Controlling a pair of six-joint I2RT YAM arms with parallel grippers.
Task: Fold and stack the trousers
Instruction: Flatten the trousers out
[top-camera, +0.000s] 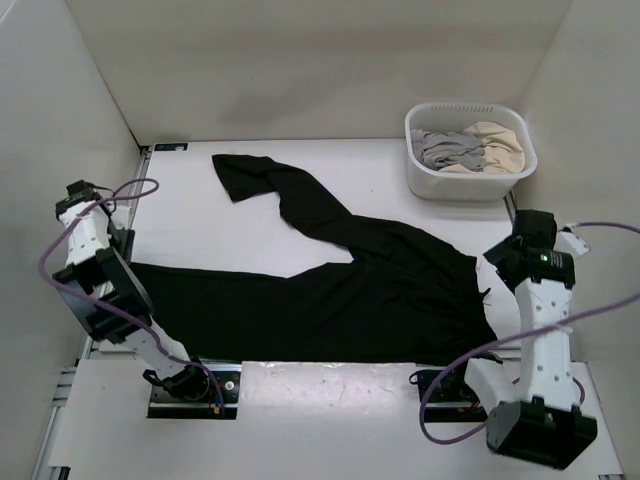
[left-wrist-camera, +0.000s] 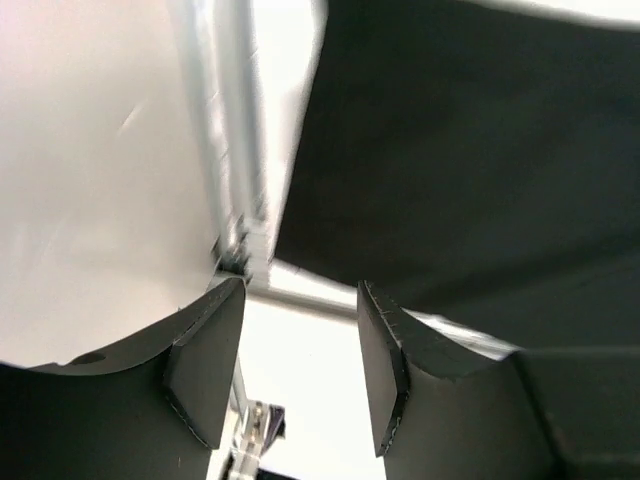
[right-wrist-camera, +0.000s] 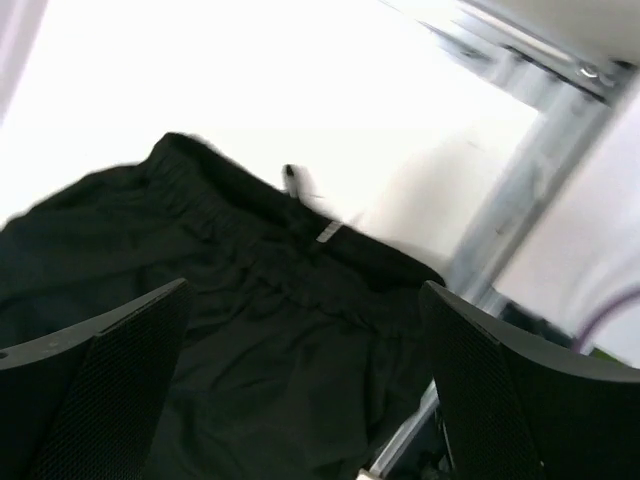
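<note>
The fingers (left-wrist-camera: 205, 370) of the left gripper (left-wrist-camera: 298, 300) stand apart with nothing between them. In the left wrist view they hang above the left edge of the worktop (top-camera: 200, 225), beside a metal rail (left-wrist-camera: 235, 120), with black cloth filling the space just to their right. The fingers (right-wrist-camera: 130, 380) of the right gripper (right-wrist-camera: 305, 300) are spread wide and also empty. They are poised over the elastic waistband (right-wrist-camera: 250, 230), where a small pale label (right-wrist-camera: 328, 232) shows, though whether they touch the cloth cannot be told.

The trousers (top-camera: 380, 290) lie unfolded and mostly flat on the worktop. The waist is at the right, close to the right arm. One leg runs straight along the near side toward the left arm, its end reaching that arm. The other leg angles away to the far left, with its cuff end bunched and turned over near the back edge. The two legs spread apart in a wide V.

A white basket (top-camera: 415, 175) sits at the far right corner, apart from the trousers, holding a grey garment (top-camera: 445, 150) and a beige garment (top-camera: 495, 140) crumpled side by side.
</note>
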